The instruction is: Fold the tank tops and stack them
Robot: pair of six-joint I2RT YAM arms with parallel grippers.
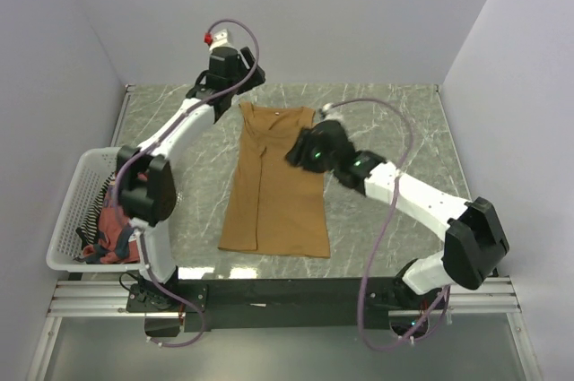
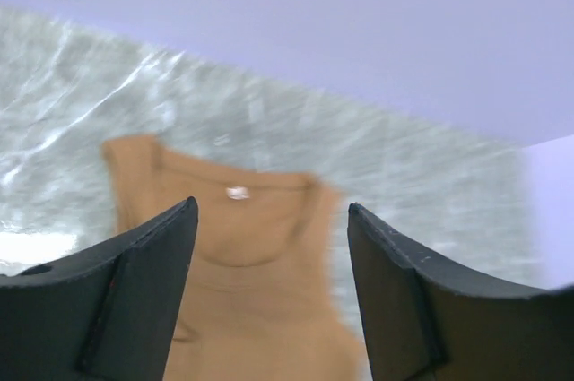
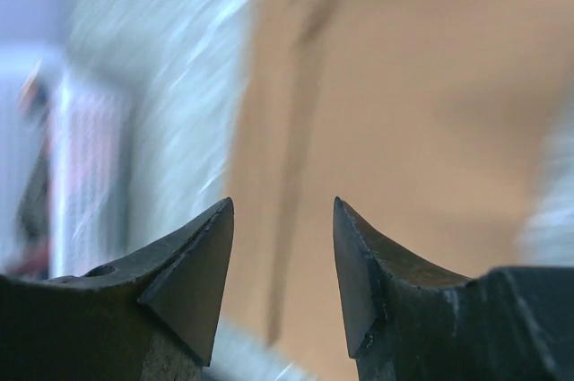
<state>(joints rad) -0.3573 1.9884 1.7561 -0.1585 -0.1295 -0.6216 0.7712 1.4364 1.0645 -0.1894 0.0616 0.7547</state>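
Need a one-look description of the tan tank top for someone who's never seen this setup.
Start at the grey marble-patterned table. Spread out in its middle is the tan-brown tank top, neckline at the far end. It is the only garment laid out on the tabletop. The rust-red cloth sits bunched in the white basket at the left edge.
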